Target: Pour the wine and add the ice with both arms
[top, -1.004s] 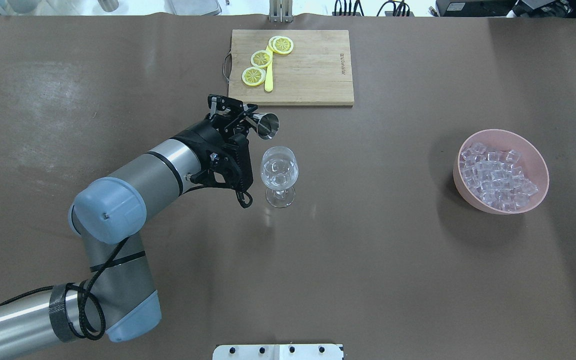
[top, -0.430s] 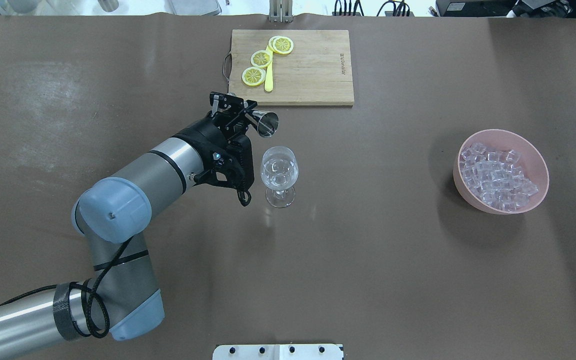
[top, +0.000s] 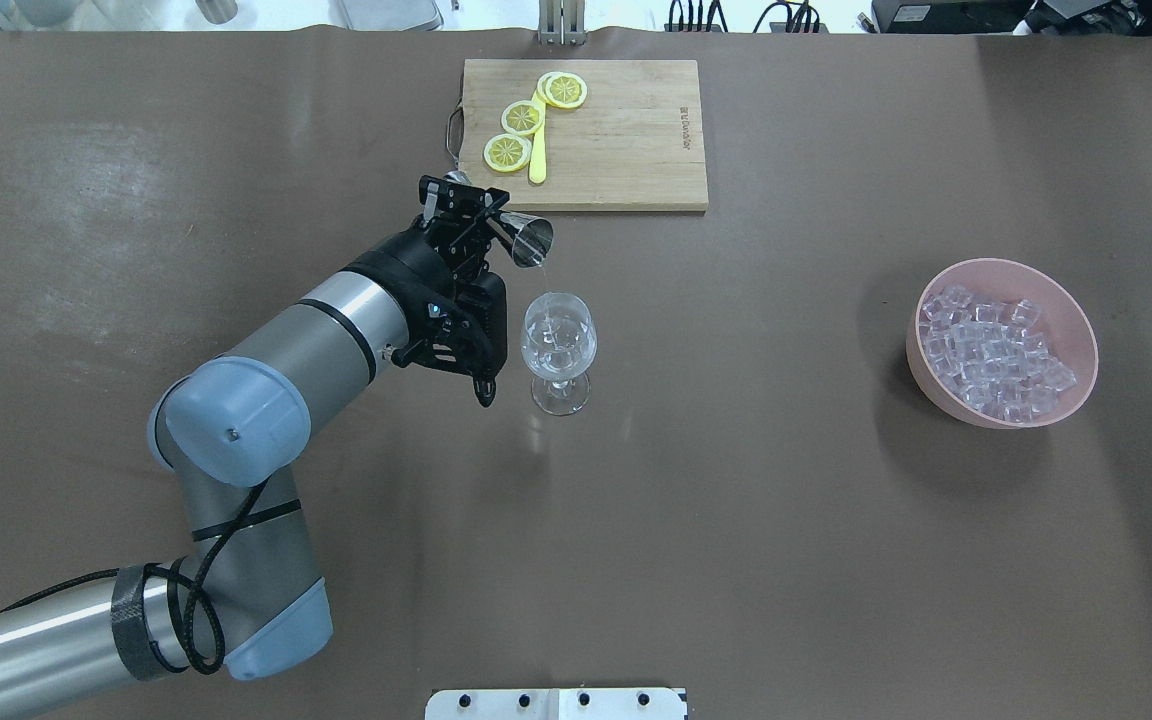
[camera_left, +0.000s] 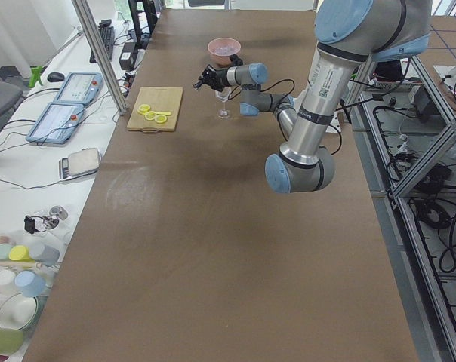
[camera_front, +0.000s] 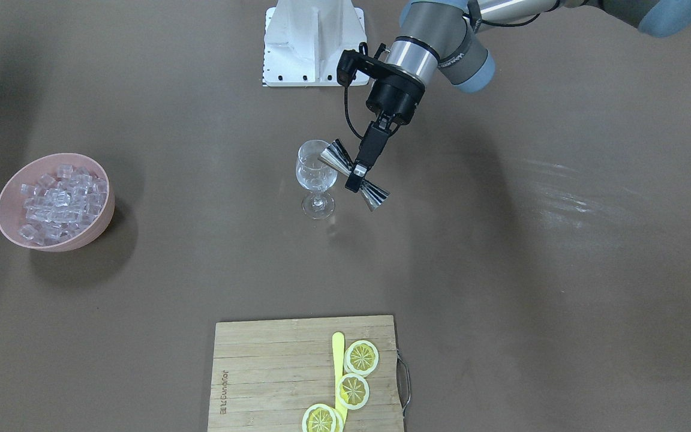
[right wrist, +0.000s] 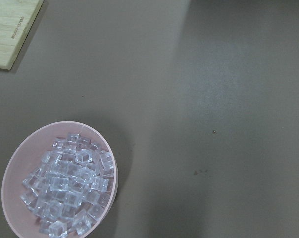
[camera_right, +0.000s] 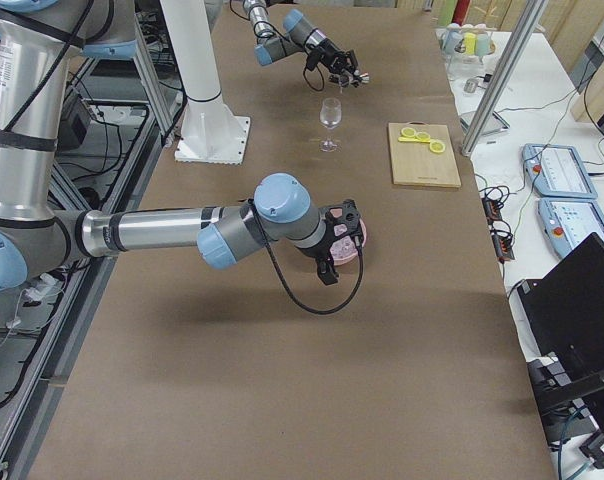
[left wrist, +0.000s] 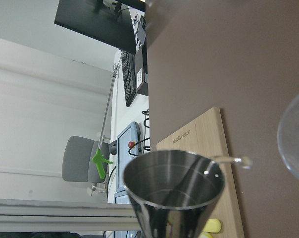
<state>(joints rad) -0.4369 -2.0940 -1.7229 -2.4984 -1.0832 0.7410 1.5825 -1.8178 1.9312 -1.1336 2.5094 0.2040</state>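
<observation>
Moved: since a second ago the jigger [top: 533, 242] has tipped its mouth lower, and a thin thread of the wine [left wrist: 232, 159] now runs off its lip. The wine glass [top: 558, 340] and bowl [top: 1011, 272] lie as before.
Left jaws: the left gripper [camera_front: 356, 177] is clamped on the jigger's narrow waist, one finger on each side, parted no wider than that waist.
Left arm: the left arm [top: 331, 335] enters at the lower left of the overhead view, bends at its blue elbow and reaches up and right to mid-frame. Its wrist is rolled, so the jigger lies nearly sideways.
Jigger axis: in the front-facing view it runs diagonally from upper left to lower right. The upper-left cone hangs at the glass rim with its mouth toward the glass, and the other cone juts out clear of it.
Wine: a clear stream between the jigger's lip and the glass just below.
Wine glass: upright at mid-frame, foot on the table [top: 736, 500], not touching the gripper.
Ice: a heap of clear cubes [top: 991, 350] fills the pink bowl at the right of the overhead view, well apart from the glass.
Right jaws: the right gripper [camera_right: 334, 243] shows only in the right side view, so it cannot be told whether they are apart or together.
Right arm: the right arm [camera_right: 162, 232] stretches level from that view's left edge, its wrist camera looking down on the bowl.
</observation>
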